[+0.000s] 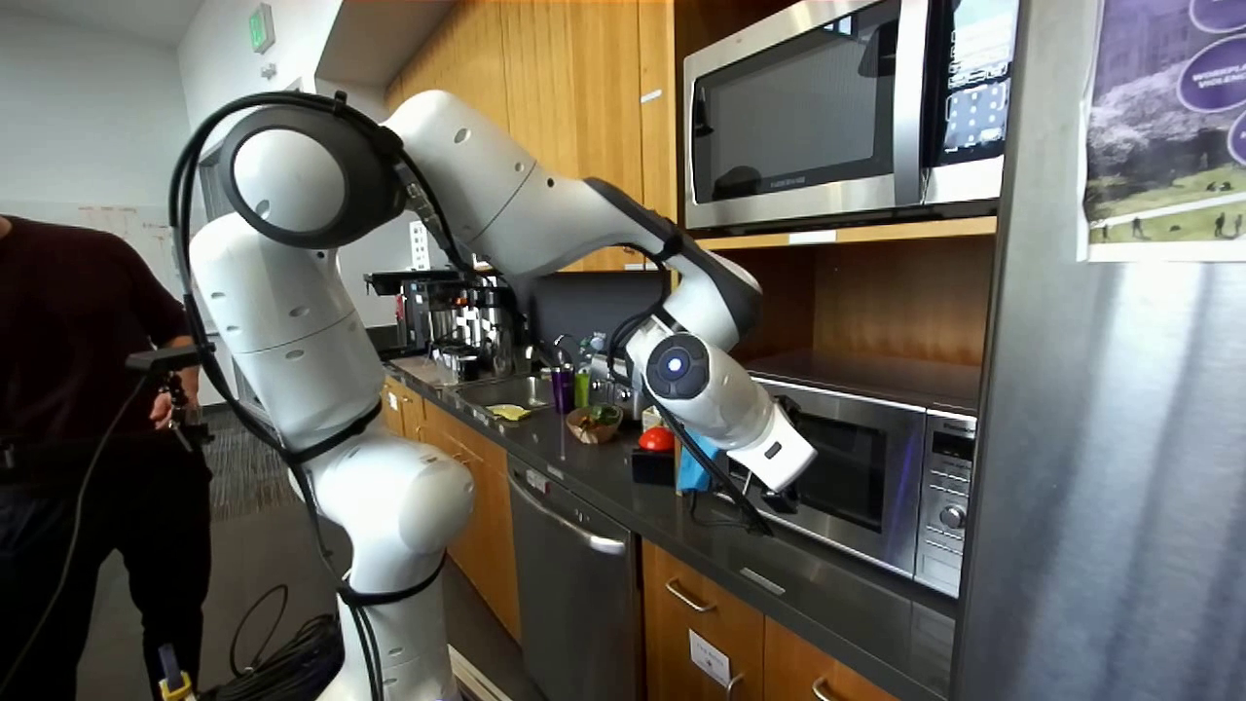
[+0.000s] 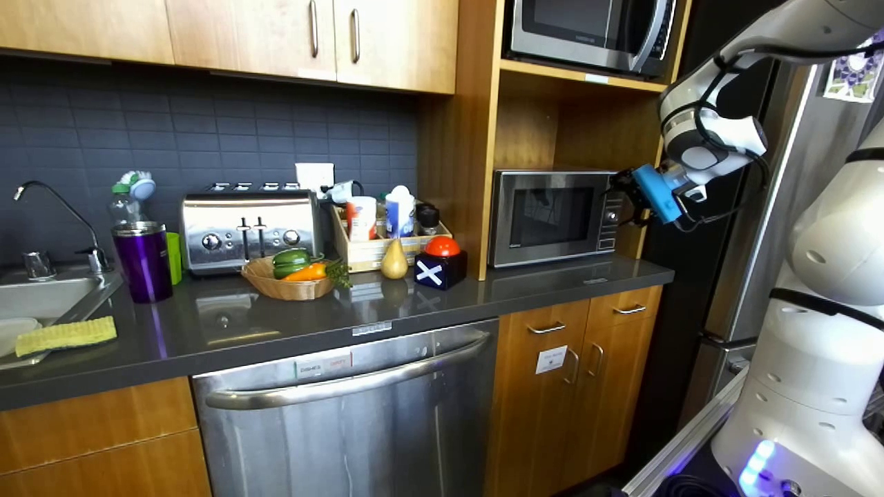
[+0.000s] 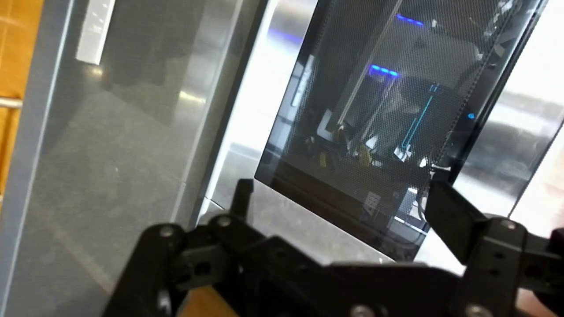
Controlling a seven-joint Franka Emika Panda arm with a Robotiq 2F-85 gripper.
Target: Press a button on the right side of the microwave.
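Claw point(image 3: 341, 189) spread near lower microwave point(image 2: 545, 214), glossy dark counter point(image 2: 331, 319), tiled wall point(image 2: 235, 138)

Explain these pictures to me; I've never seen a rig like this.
The white machine is a robot arm; its black gripper is open and holds nothing. Two pictures come from cameras outside the robot. The wrist view is taken from the arm itself, looking past the gripper at the smaller microwave. In an exterior view, the counter carries that microwave, a toaster, a purple cup, a basket, a pear and a red button on a dark box, among other things. The larger microwave sits on a shelf above.
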